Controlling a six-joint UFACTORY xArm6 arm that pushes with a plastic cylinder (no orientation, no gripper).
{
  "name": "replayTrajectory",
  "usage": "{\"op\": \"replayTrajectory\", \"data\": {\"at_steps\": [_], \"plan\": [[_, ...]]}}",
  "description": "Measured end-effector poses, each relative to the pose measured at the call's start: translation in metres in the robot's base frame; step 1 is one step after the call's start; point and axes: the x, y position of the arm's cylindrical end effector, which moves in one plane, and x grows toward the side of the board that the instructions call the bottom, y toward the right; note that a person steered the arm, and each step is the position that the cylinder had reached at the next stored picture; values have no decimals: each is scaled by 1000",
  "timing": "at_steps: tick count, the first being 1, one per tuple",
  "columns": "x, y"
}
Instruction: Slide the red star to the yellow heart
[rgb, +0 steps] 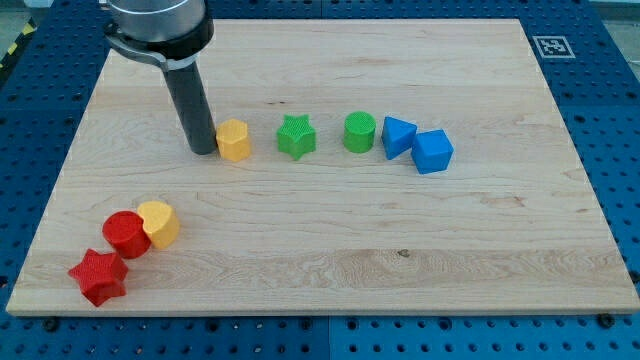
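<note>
The red star lies near the board's bottom left corner. A red cylinder sits just up and right of it, touching or nearly touching it. The yellow heart sits against the red cylinder's right side. My tip rests on the board in the upper left part, far above the red star. It stands just left of a yellow hexagon-like block, close to it or touching it.
A row of blocks runs right of the yellow hexagon: a green star, a green cylinder, a blue wedge-like block and a blue cube. The wooden board lies on a blue perforated table.
</note>
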Motion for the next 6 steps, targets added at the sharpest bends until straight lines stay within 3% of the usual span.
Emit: {"op": "replayTrajectory", "data": {"at_steps": [4, 6], "plan": [[-12, 26], [16, -47]]}}
